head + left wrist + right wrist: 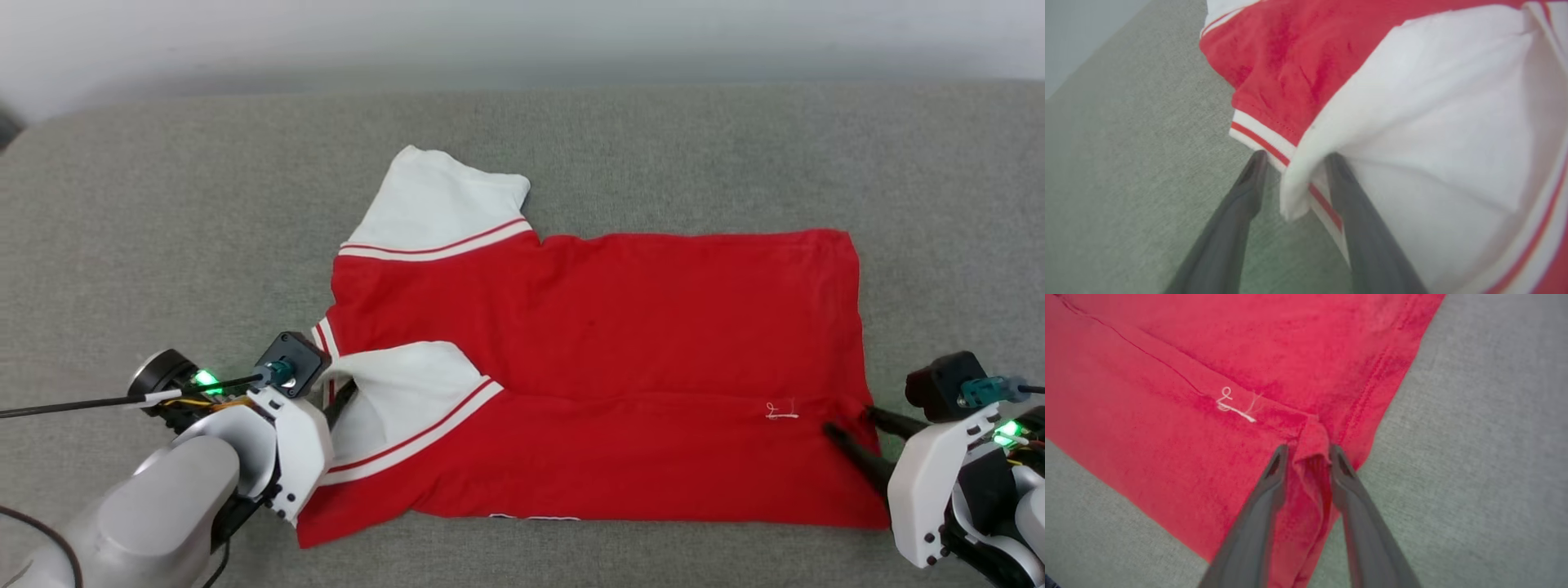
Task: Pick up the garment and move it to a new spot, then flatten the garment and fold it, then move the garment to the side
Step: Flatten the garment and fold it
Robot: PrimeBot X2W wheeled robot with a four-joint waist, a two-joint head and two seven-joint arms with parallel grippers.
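The right fingers [1274, 477] are open around a ridge of red cloth at the hem corner of the shirt [620, 318], near its small white stitched mark [1233, 406]. The left fingers [1249, 192] stand apart, straddling the edge of the white sleeve [1433, 122] without squeezing it, as far as I can see. The shirt lies spread across the grey cushion [163, 245]. For a clean fold, I'd say both hands need a firm pinch first, then the 2 ends should travel together, level and taut.
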